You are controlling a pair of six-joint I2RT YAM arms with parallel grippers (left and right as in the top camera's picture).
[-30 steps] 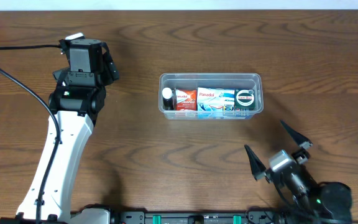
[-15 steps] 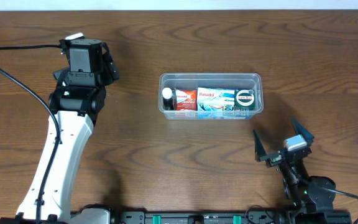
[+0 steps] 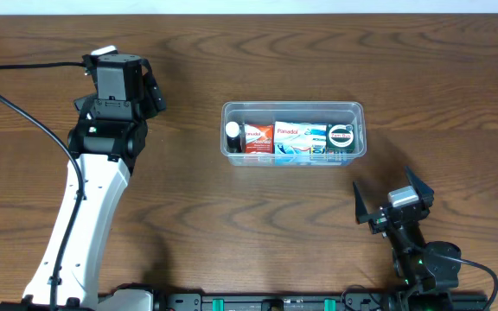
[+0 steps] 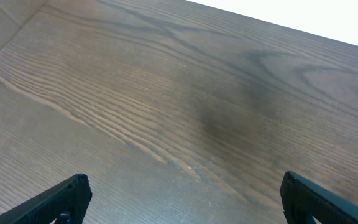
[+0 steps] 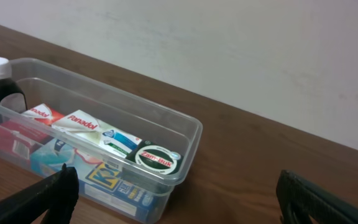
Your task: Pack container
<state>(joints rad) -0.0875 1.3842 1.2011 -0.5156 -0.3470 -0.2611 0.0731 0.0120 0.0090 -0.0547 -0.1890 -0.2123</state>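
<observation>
Container (image 3: 294,105) first, taken from the right gripper (image 3: 384,183). That gripper sits near the front edge of the table (image 3: 232,225) with its two fingers spread wide and nothing between them. It touches neither the tub nor anything else. The clear tub lies ahead of it and a little toward the robot's left, apart from the fingertips, with bare wood between them. In the right wrist view the tub fills the lower left. Its near right corner falls between the two dark fingers (image 5: 48,193), and a pale wall stands behind it.

Inside the tub, along the side nearer the robot, things stand in a row. A dark bottle with a white cap (image 3: 233,131) is at the left end, followed by a red Panadol box (image 3: 258,138) and a white and blue Panadol box (image 3: 299,138). A square green and white Zam-Buk box (image 3: 342,136) is at the right end. The strip along the far wall is bare.

The left gripper (image 4: 188,202) is also released, jaws wide, holding nothing. It hangs over plain wood at the table's left side. The tub is well apart from it, off to its right and out of its wrist view.
</observation>
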